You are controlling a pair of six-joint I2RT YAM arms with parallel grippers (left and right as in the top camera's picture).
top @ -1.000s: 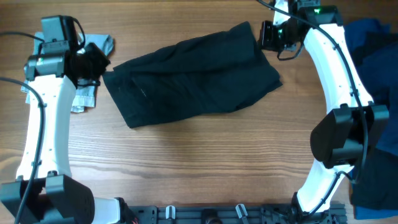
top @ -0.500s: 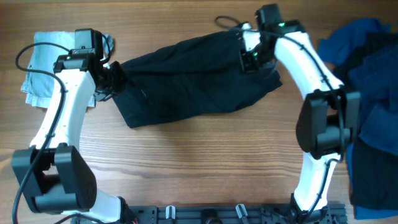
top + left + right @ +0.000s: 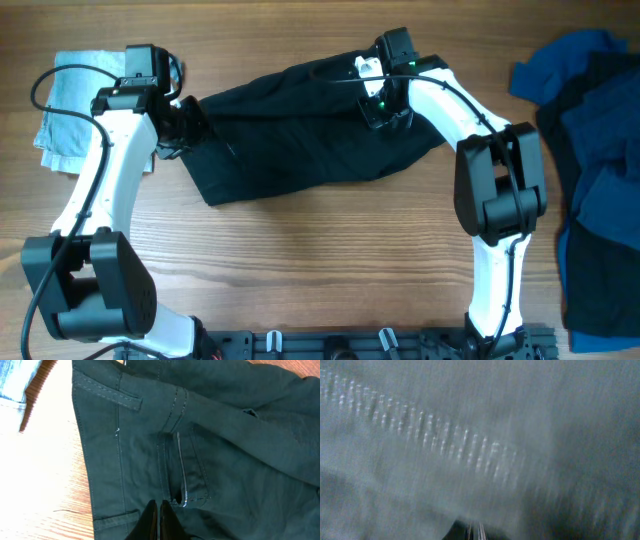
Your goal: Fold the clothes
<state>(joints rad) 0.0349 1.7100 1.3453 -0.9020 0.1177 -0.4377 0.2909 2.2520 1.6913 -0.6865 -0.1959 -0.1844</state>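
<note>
The black shorts [image 3: 320, 125] are lying spread flat on the wooden table [image 3: 320, 270], across its far middle. They are running left to right, with the right end angled slightly toward the far edge. The fabric is showing plain, matte and black, with shallow creases across the middle. In the left wrist view the waistband end is being shown with a belt loop [image 3: 107, 397], lines of topstitching and a fly with a pale zip line [image 3: 181, 467].

The left gripper [image 3: 188, 125] is being held at the left end of the black shorts. Its fingers [image 3: 149, 521] are being seen pressed together, with the tips well above the cloth beside the bottom of the fly. No cloth is being pinched.

The right gripper [image 3: 385, 108] is being held on the far right part of the black shorts. The right wrist view is badly blurred and is being filled by dark fabric and a row of stitches [image 3: 435, 440]. The fingertips are showing only as a narrow wedge at the lower edge, apparently together.

The pale blue denim shorts [image 3: 70, 110] are lying at the far left, near the black shorts. The royal-blue and black garments [image 3: 590, 150] are lying heaped at the right edge, well apart.
</note>
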